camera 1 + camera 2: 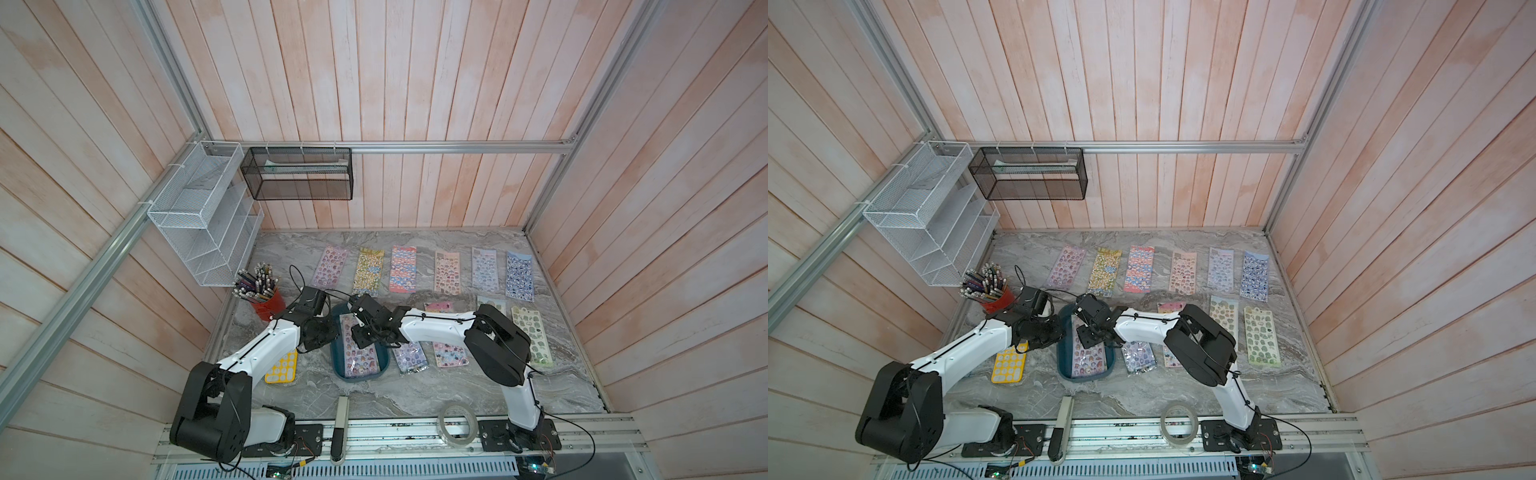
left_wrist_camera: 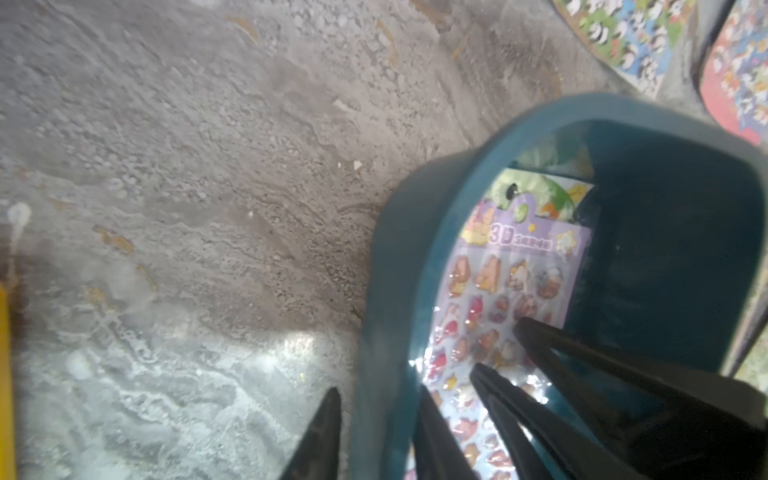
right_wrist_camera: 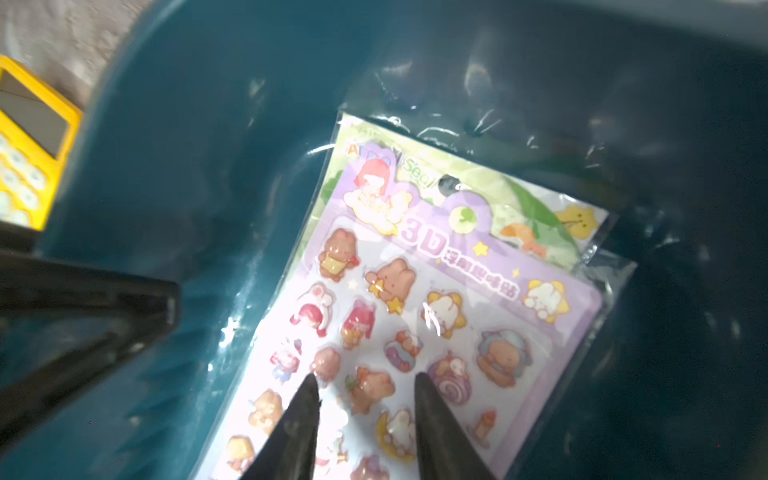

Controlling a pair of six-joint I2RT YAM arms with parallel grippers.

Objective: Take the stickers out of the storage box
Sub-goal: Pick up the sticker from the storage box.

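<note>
The teal storage box [image 1: 338, 368] [image 1: 1062, 357] sits at mid-table. In it lies a purple sheet of stickers [image 1: 362, 359] [image 3: 415, 311] on top of a green one [image 3: 536, 203]. My left gripper [image 2: 378, 415] [image 1: 326, 334] straddles the box's left wall [image 2: 395, 291], one finger outside and one inside, with a thin gap showing at the outer finger. My right gripper [image 3: 365, 380] [image 1: 360, 337] is open inside the box, both tips down over the purple sheet. Several more stickers [image 1: 405, 268] lie in rows on the table behind and to the right.
A yellow calculator [image 1: 282, 368] lies just left of the box, under my left arm. A red cup of pencils [image 1: 268, 305] stands behind it. A tape roll [image 1: 457, 424] and a grey bar [image 1: 340, 428] sit at the front edge. Mesh racks [image 1: 208, 216] hang at the back left.
</note>
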